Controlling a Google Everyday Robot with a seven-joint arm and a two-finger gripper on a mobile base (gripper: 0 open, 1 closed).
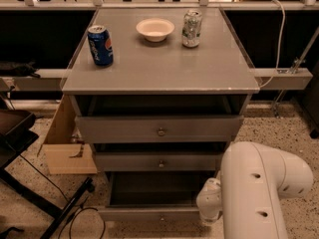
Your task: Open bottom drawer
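Camera view looks down on a grey wooden cabinet (159, 71) with three drawers. Lowest and slimmest-fronted, the bottom drawer (144, 214) stands pulled furthest out, a small round metal knob (161, 217) at its centre and the dark floor of its shallow tray exposed behind. The gripper (209, 208) sits at that front's right end, below the bulky white arm (259, 193); whether it grips anything cannot be told. On top, a white bowl (155, 29) shows only its pale inside, between a blue soda can (100, 45) and a silver-green can (191, 28).
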